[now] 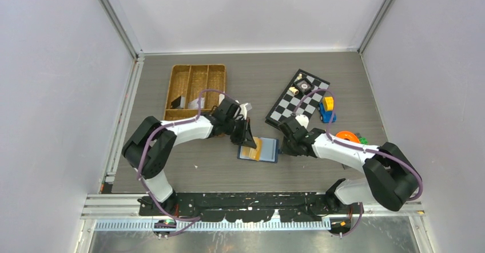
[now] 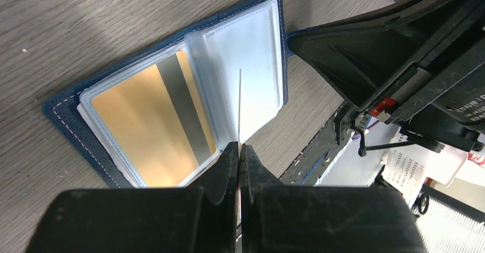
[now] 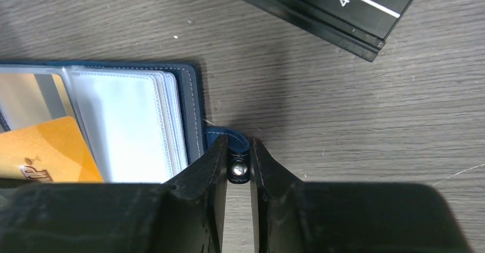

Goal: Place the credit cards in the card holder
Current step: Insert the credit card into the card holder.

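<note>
1 open card holder (image 1: 270, 150), 2 orange cards (image 2: 143, 127).
Its tab (image 3: 229, 135) points right, pinched by right claw (image 3: 238, 150); left claw (image 2: 239, 147) pinches 1 card (image 3: 46, 155).

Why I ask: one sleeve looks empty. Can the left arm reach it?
Probably yes: the left end effector holds the card edge-on over the open, unblocked sleeve; the right end effector pins the holder's tab.

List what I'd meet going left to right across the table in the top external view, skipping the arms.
wicker tray → card holder → blue toy car → orange reel. The checkerboard is left out because it overlaps its neighbours.
</note>
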Robot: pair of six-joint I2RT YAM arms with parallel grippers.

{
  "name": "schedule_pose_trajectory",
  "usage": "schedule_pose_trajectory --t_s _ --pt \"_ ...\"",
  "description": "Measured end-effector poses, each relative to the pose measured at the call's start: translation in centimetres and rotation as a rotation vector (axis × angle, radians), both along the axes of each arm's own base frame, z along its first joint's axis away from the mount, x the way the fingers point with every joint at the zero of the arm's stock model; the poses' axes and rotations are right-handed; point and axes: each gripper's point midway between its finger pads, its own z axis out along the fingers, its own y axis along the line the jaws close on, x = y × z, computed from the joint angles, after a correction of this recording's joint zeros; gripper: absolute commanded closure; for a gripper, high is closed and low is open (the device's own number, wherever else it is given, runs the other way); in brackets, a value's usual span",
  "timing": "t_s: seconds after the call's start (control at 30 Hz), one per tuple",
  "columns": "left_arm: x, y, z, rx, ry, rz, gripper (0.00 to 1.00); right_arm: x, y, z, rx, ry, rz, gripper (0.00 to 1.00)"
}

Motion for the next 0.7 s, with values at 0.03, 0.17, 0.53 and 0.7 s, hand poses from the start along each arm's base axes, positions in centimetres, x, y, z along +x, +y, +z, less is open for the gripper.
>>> schedule_pose_trajectory --t_s 0.03,0.17,0.53,0.7 --pt "0.0 -0.1 -0.1 -0.002 0.001 -0.001 1.0 0.0 -0.2 -0.2 -0.012 0.005 -0.005 0.84" --pt "0.1 0.0 -0.3 -0.002 0.013 0.009 1.0 0.2 -0.4 -0.2 -0.029 0.001 -0.015 0.87" --pt "0.6 1.3 -1.0 0.002 0.042 0.047 1.0 0.4 -0.6 -0.3 -0.048 -0.002 -0.024 0.89" --pt "0.7 1.3 -0.7 -0.015 0.044 0.042 1.0 0.5 -0.6 -0.3 -0.048 -0.003 -0.026 0.9"
